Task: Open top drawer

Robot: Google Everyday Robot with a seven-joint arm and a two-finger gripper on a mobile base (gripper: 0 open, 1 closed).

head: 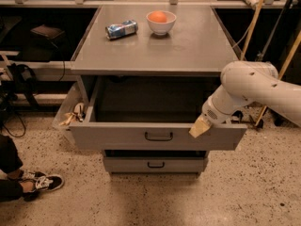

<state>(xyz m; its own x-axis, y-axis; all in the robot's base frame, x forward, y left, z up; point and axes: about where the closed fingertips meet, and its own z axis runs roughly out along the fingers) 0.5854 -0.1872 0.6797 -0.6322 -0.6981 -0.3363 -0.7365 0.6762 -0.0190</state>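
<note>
The top drawer (117, 136) is the widest grey drawer, right under the table top. It stands pulled out toward the camera, and its dark inside shows. Its small black bar handle (158, 136) sits at the centre of the flat front. My gripper (200, 126) is at the end of the white arm (249, 86). It sits at the upper right edge of the drawer front, to the right of the handle and apart from it.
A shorter drawer (155, 164) sits below, shut. On the grey table top (188, 46) lie a crushed can (121, 28) and a white bowl (161, 21) holding an orange. A bin (70, 114) and a person's shoe (40, 181) are at the left. Poles (251, 20) lean at the right.
</note>
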